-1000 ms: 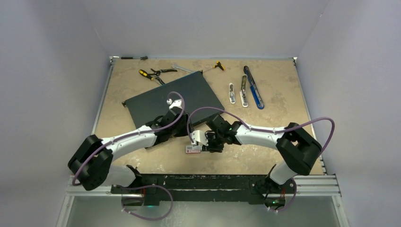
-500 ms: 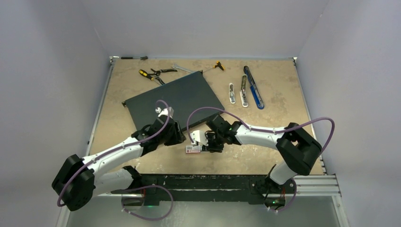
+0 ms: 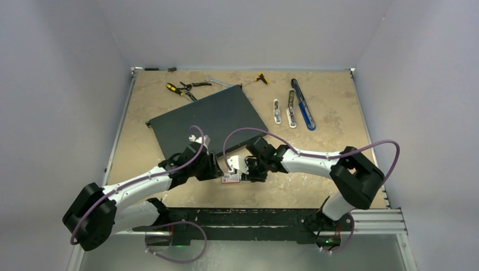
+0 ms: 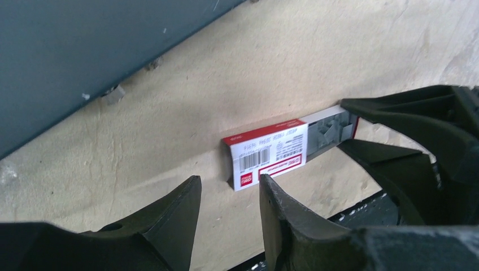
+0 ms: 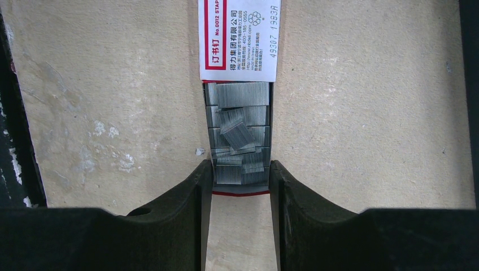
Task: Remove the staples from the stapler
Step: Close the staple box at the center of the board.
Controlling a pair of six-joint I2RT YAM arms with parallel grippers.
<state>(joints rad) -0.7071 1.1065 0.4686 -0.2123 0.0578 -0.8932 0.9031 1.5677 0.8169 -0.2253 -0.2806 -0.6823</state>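
Loose silver-grey staples (image 5: pixel 237 132) lie in the slid-out tray of a small red-and-white box (image 5: pixel 240 39) on the tan table. My right gripper (image 5: pixel 241 169) is shut on the tray's near end, with a finger against each side wall. In the top view the right gripper (image 3: pixel 244 176) holds the box (image 3: pixel 230 179) near the front middle. My left gripper (image 4: pixel 230 180) is open and empty, with its fingertips just short of the box's sleeve end (image 4: pixel 265 155). The staples also show in the left wrist view (image 4: pixel 327 127). A long blue-and-black stapler (image 3: pixel 302 104) lies at the back right, far from both grippers.
A dark flat folder (image 3: pixel 206 118) lies left of centre, just behind my left arm. Two silver metal pieces (image 3: pixel 277 111) (image 3: pixel 291 109) lie beside the stapler. Pliers (image 3: pixel 181 88), a wrench (image 3: pixel 220 82) and a screwdriver (image 3: pixel 261 78) lie along the back edge. The black front rail (image 3: pixel 254 217) is close in front of the box.
My left arm has swung down from over the folder and towards the box, so its open gripper now sits just left of it. The right gripper and the box have not moved.
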